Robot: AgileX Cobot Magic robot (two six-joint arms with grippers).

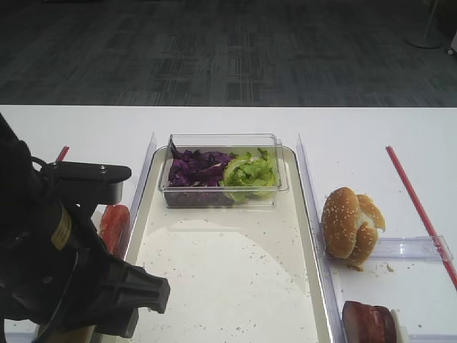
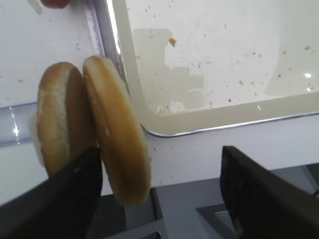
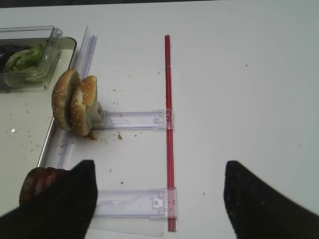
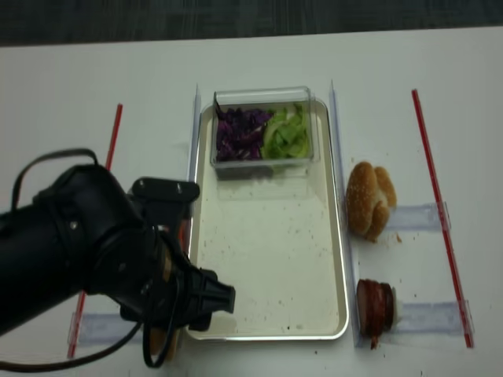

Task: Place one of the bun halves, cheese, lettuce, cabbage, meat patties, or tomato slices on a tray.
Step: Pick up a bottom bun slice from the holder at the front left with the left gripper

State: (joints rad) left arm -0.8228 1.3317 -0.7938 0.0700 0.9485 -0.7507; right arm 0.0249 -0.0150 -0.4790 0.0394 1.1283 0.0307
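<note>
Two plain bun halves (image 2: 99, 129) standing on edge, side by side and touching, in a clear plastic rack (image 2: 12, 129) just outside the left rim of the tray (image 2: 209, 127). Tray floor bare apart from crumbs; clear tub (image 1: 223, 170) at the far end holding purple cabbage (image 1: 196, 168) and green lettuce (image 1: 250, 171). Tomato slices (image 1: 114, 225) in the left rack farther back, partly hidden by the arm. Sesame buns (image 1: 350, 223) and meat patties (image 1: 369, 321) over on the right side, well apart.

Left gripper (image 2: 159, 199) hanging spread wide, holding nothing; one finger (image 2: 60, 199) low in front of the outer half, the other (image 2: 264, 189) out over the tray rim, so the nearer half sits roughly inside the gap (contact with the near finger hard to judge from the wrist view).

Right gripper (image 3: 157, 199) also spread, empty, parked over bare table near the red strip (image 3: 169, 124).

Handling, as a judgement: bun half light, soft, easily dented; smooth crust likely a little slippery, crumb side grippier. Best taken across the flat faces, near the middle of the disc, with a light squeeze only. Risk: catching both halves at once, or tipping the neighbour out of the rack. Short carry to the tray, just beside.
</note>
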